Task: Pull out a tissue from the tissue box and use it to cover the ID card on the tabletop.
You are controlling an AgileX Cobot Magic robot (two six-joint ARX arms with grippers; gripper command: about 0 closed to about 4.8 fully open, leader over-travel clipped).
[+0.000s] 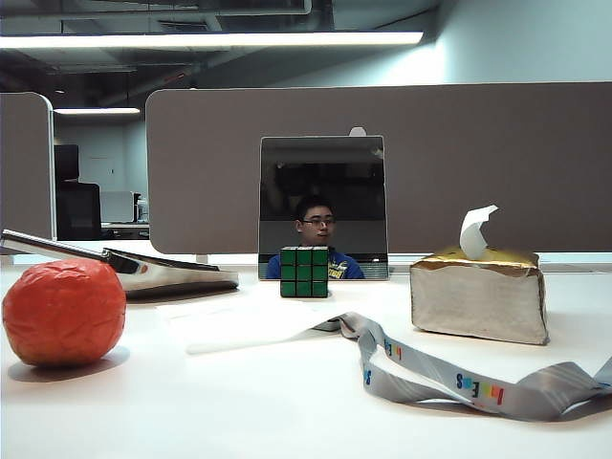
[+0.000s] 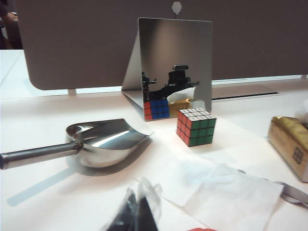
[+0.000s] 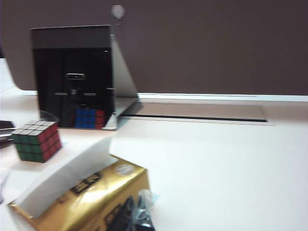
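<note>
A white tissue [image 1: 244, 323] lies spread flat on the tabletop [image 1: 287, 411] in the middle. The ID card is hidden under it; only its grey lanyard [image 1: 449, 378] trails out to the right. The gold tissue box [image 1: 478, 296] stands at the right with another white sheet [image 1: 475, 229] sticking up from its top. Neither arm shows in the exterior view. In the left wrist view my left gripper [image 2: 137, 208] is shut and empty, short of the flat tissue [image 2: 231, 197]. In the right wrist view my right gripper [image 3: 140, 212] is shut and empty beside the tissue box [image 3: 82, 199].
An orange ball [image 1: 63, 312] sits at the near left, a steel scoop [image 1: 163, 271] behind it. A colour cube [image 1: 304, 272] stands in front of a standing mirror [image 1: 323, 206]. A grey partition closes off the back of the desk.
</note>
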